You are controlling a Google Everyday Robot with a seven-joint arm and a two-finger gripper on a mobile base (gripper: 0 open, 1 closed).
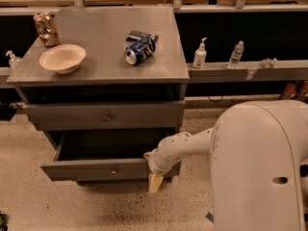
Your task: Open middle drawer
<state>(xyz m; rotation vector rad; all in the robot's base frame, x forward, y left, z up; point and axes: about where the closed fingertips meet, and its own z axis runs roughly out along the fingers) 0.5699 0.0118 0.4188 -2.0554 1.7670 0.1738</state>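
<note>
Gripper [155,181] sits low at the right end of the middle drawer's [96,169] front, at its corner and close to the floor; it is wide open, but whether it grasps anything cannot be told. A white arm [190,144] reaches to it from the big white robot body [262,167] at the right. The middle drawer stands well out from the grey cabinet [179,76], dark space showing behind its front, its small round knob [114,170] at the centre. The drawer above [103,115] sits further back. On the cabinet top lie a pale bowl [62,58] near the left edge, a copper-coloured can [45,29] upright behind it, and a crushed blue can [140,49] on its side further right. A pump bottle [199,54] and a clear bottle [236,54] stand on the ledge [279,71] to the right
</note>
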